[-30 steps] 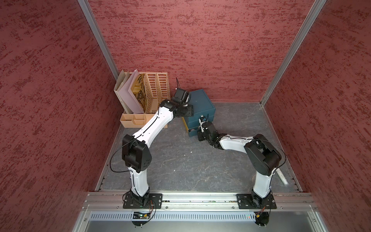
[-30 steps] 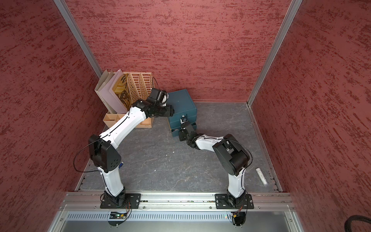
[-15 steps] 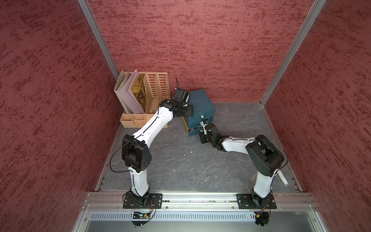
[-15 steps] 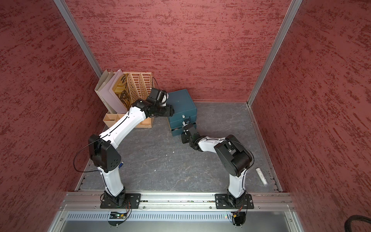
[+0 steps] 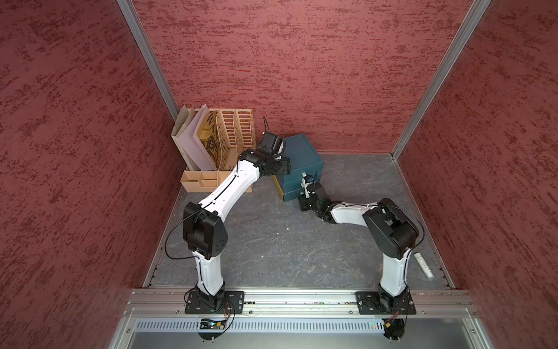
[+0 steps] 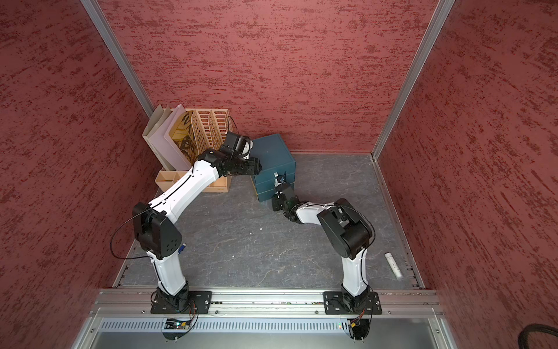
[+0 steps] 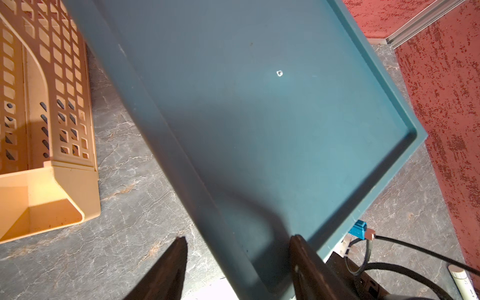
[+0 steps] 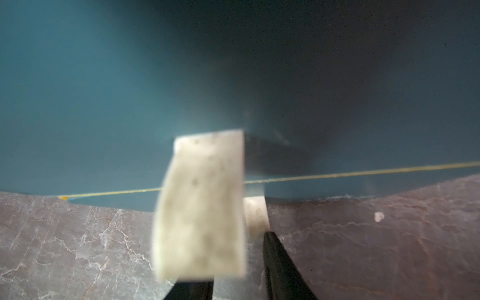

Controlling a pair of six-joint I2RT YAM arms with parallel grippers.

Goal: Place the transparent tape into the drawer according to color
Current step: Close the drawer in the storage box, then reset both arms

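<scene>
Left gripper (image 7: 237,237): jaws apart. I see one finger over the grey floor (image 7: 124,207) and the other over the recessed top of the teal drawer cabinet (image 5: 302,157). The cabinet's rim runs between them, nothing pinched.
Right gripper (image 5: 305,185): low against the cabinet's front. The dark fingers (image 8: 202,207) sit close together beside a white handle tab (image 8: 275,155). It is too blurred for me to tell whether they pinch it.
Drawers: fronts look flush, with a thin yellow seam (image 8: 363,172) between them.
Tape rolls: I cannot tell where they are from these views.
Surroundings: orange file rack (image 5: 235,133) beside the cabinet; white tube (image 5: 423,266) on the floor near the right arm's base.
</scene>
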